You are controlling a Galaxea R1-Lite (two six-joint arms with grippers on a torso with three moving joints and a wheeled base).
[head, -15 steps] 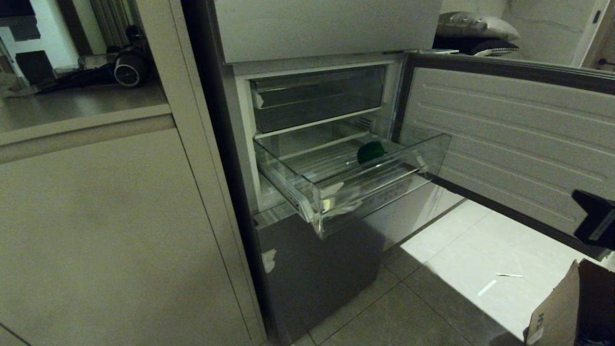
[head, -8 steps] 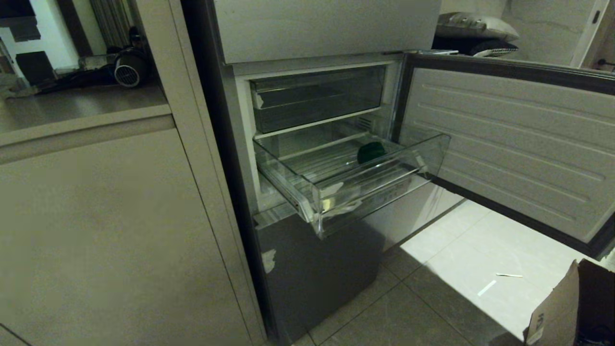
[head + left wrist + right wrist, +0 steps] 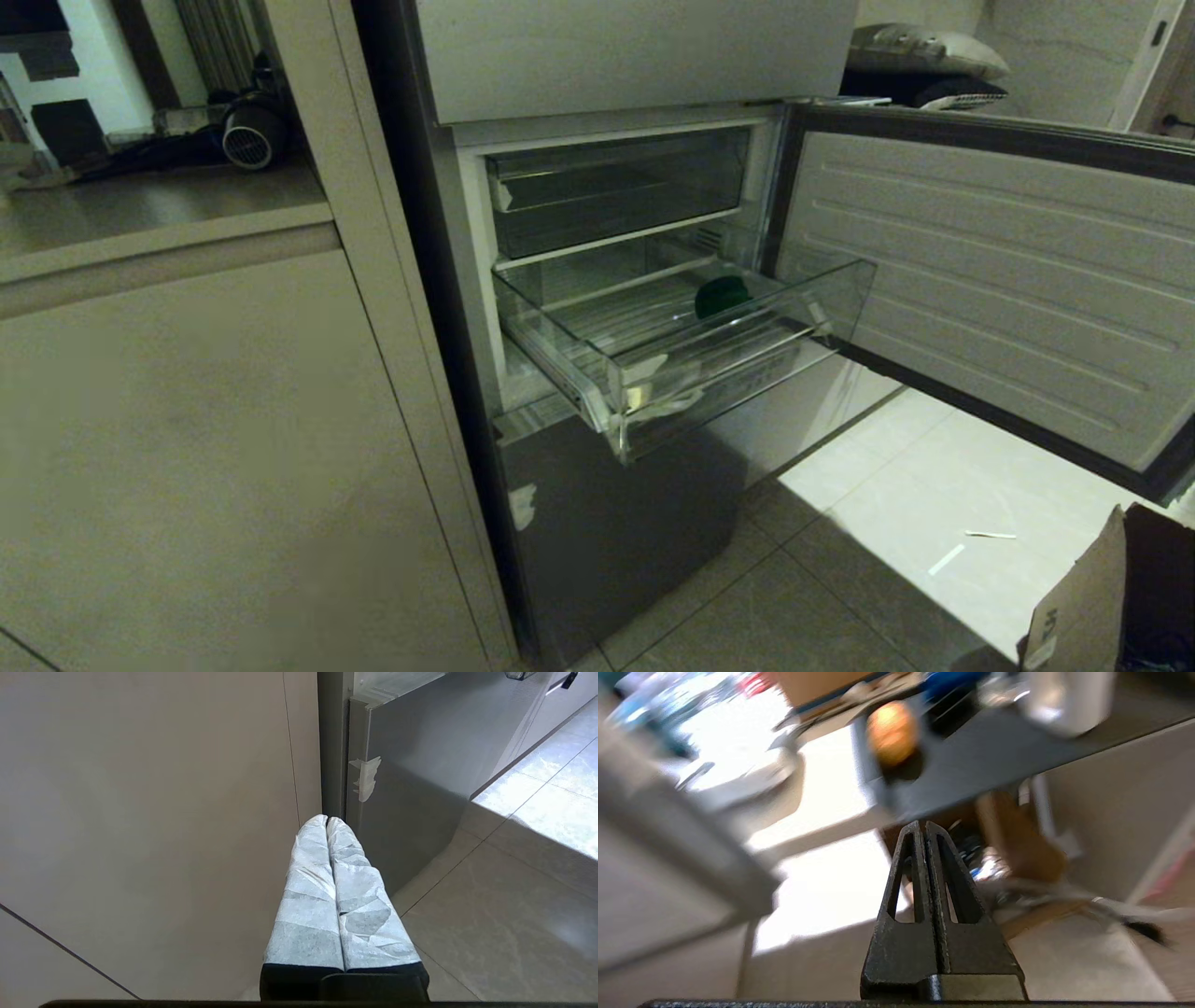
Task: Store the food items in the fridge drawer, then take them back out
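Green piece [image 3: 721, 297] sits in our drawer [image 3: 738, 373]; orange piece [image 3: 892, 732] waits on the worktop [image 3: 994, 760] (both grippers' fingers pressed together, empty)

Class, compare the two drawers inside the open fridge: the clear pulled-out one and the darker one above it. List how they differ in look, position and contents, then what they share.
1. The clear fridge drawer is pulled out past the fridge front; the smoky drawer sits pushed in.
2. The clear fridge drawer is see-through and light; the smoky drawer is dark-tinted.
3. The clear fridge drawer holds a dark green food item; nothing shows in the smoky drawer.

Both are wide plastic drawers carrying white tape scraps.
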